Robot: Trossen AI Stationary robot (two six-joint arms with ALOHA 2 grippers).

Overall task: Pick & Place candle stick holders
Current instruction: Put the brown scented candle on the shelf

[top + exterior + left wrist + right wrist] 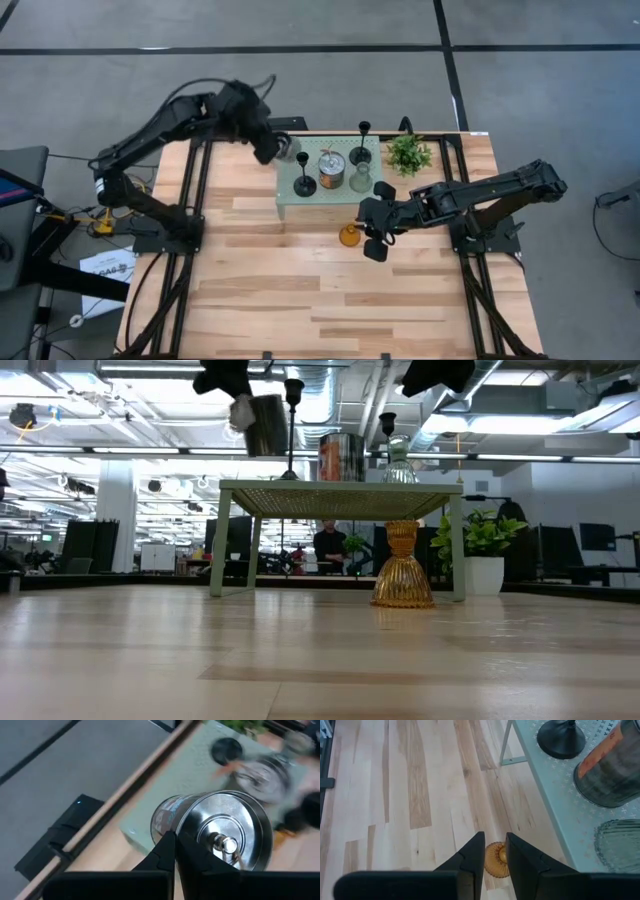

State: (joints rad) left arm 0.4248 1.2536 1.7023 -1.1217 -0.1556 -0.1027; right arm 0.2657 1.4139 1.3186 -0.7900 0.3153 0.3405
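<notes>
On the stand [290,200] sit 2 stemmed holders [304,182], a cup [331,166] between them; my left end effector [277,150] holds another cup [291,148] over its corner.

the amber glass holder [496,859] is half hidden behind the right tool [493,851]; far stand items blur.

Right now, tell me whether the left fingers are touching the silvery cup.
Touching. The left wrist view shows the left gripper shut on the silvery cup, which the low view shows lifted above the stand.

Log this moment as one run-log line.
left tool: shut on round silvery cup, lifted beside pale green perforated stand | right tool: above amber glass holder on table
</notes>
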